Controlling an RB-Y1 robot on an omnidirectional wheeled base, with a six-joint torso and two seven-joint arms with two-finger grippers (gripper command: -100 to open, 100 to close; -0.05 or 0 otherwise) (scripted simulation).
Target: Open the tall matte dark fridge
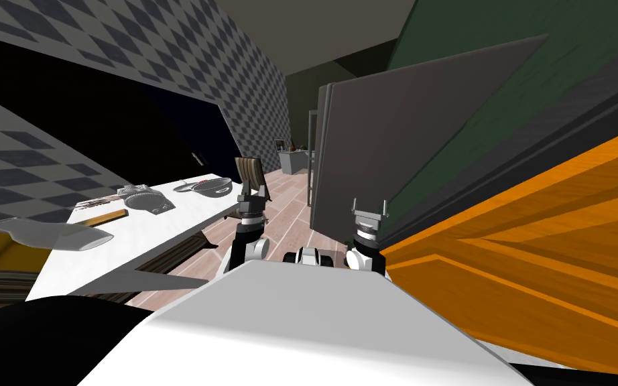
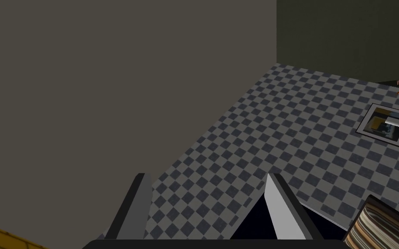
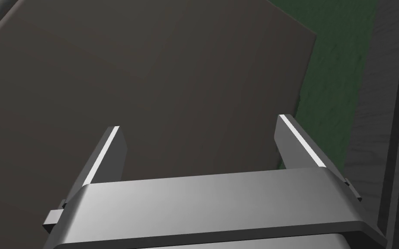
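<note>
White table (image 1: pixel 173 224) stood well left of fridge (image 1: pixel 395 134), pan (image 1: pixel 210 185) on it. Striped chair back (image 1: pixel 251 173) rose left of fridge, past table's end. Left gripper (image 2: pixel 207 177) hung left of fridge, fingers spread wide, nothing between, aimed at checkered wall (image 2: pixel 302 129). Fridge was tall matte dark grey slab, just ahead of right arm. Right gripper (image 3: pixel 199 123) faced fridge's flat side, fingers parted, empty. Green wall (image 3: pixel 337 65) showed past fridge's right edge. Orange cabinet (image 1: pixel 542 221) stood right of fridge.
</note>
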